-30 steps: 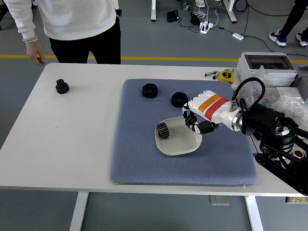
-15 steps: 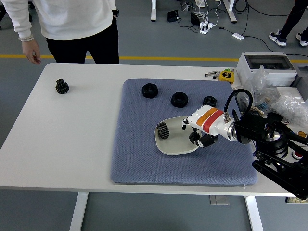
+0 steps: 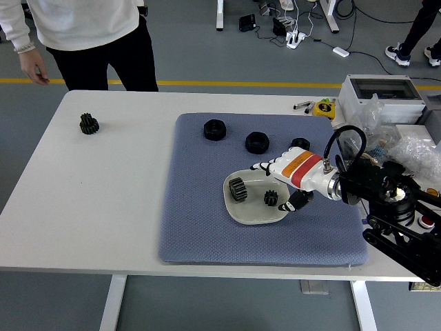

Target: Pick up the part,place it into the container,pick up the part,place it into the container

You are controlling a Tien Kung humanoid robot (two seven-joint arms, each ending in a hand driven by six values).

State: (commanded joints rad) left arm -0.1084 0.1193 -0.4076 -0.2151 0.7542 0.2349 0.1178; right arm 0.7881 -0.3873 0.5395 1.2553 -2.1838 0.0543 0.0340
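Note:
A white bowl (image 3: 249, 213) sits on the blue-grey mat (image 3: 207, 227). Two black gears lie in it: a larger one (image 3: 238, 188) at its left and a small one (image 3: 271, 198) at its right. My right hand (image 3: 273, 185) hovers over the bowl's right rim, fingers (image 3: 262, 167) spread, holding nothing; the small gear lies just beneath it. Three black ring parts rest on the mat's far side: one (image 3: 214, 129) left, one (image 3: 257, 142) middle, one (image 3: 299, 144) partly hidden behind my wrist. Another black gear (image 3: 89, 123) stands on the bare table at far left.
A person stands at the far left corner, one hand (image 3: 32, 67) hanging beside the table. A grey box (image 3: 382, 96), plastic bags (image 3: 417, 148), a yellow tape measure (image 3: 324, 108) and pens (image 3: 302, 105) crowd the right side.
My right hand opened and let the small gear drop into the bowl, then drew slightly right. The person shifted to the left.

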